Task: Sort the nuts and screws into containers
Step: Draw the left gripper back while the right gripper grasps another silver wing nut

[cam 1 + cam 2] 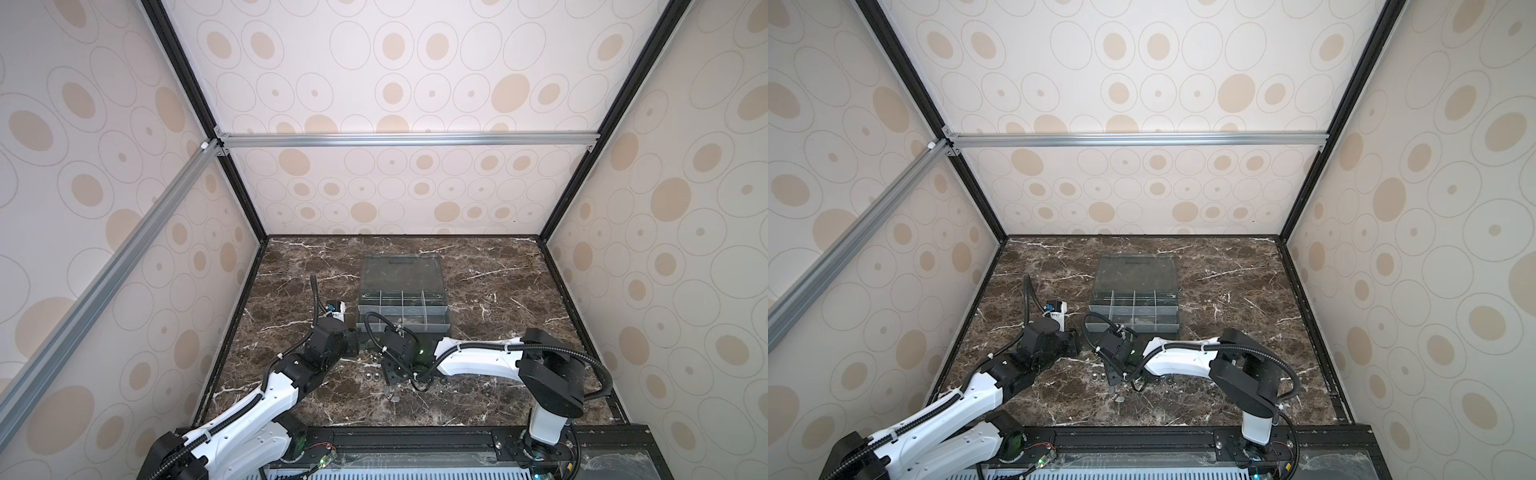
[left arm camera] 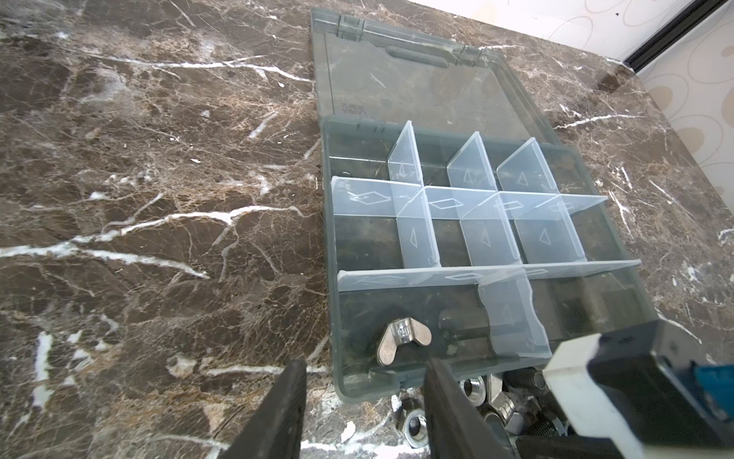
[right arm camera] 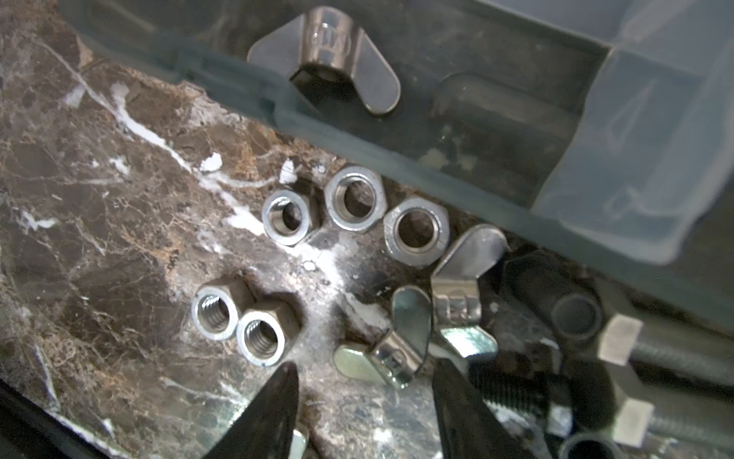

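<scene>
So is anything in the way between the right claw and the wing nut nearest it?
Nothing visible. The right gripper stands open, straddling the wing nut on the table. A second wing nut lies close beside it.

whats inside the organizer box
One silver wing nut lies in a near compartment of the organizer box; the others in view look empty. Part of its near row is hidden by the right arm.

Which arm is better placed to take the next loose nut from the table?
The right arm. The right gripper hangs open directly over a wing nut lying beside the box. The left gripper, also open, faces the box corner instead.
</scene>
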Motion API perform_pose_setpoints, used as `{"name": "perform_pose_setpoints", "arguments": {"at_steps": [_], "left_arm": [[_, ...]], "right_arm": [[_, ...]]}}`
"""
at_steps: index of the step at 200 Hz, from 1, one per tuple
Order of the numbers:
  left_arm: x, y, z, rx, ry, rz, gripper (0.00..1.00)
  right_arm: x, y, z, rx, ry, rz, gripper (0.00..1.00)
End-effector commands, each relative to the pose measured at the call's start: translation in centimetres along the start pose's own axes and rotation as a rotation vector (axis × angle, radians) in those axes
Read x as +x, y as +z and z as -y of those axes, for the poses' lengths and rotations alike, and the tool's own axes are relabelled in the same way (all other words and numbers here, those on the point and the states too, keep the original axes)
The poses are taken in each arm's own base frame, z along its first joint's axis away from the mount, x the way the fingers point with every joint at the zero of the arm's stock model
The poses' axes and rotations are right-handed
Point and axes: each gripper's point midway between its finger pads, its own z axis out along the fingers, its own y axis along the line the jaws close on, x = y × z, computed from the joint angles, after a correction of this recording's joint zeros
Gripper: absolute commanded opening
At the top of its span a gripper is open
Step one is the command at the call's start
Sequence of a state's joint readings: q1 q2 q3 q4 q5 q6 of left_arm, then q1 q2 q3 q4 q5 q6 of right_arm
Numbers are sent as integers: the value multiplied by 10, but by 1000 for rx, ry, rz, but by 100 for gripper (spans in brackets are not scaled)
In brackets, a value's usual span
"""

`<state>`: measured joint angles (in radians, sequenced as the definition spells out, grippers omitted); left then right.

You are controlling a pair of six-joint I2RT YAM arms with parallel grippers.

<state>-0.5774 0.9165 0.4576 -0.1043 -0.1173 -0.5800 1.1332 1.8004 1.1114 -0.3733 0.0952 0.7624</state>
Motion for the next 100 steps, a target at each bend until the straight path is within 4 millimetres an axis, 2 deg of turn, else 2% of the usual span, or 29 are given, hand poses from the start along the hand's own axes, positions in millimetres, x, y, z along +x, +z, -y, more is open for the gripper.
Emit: {"name": "perform_pose_setpoints", "arguments": {"at_steps": [1, 57, 100], "left_arm": [[-10, 0, 2, 6, 8, 27, 49], [-8, 1, 1, 6, 15, 24, 49], [-7, -1, 1, 10, 9, 27, 49]], "right_arm": [[1, 3, -6, -3, -10, -16, 56], [0, 8, -7, 8, -15, -17, 53], [-3, 11, -5, 37, -29, -22, 45]]}}
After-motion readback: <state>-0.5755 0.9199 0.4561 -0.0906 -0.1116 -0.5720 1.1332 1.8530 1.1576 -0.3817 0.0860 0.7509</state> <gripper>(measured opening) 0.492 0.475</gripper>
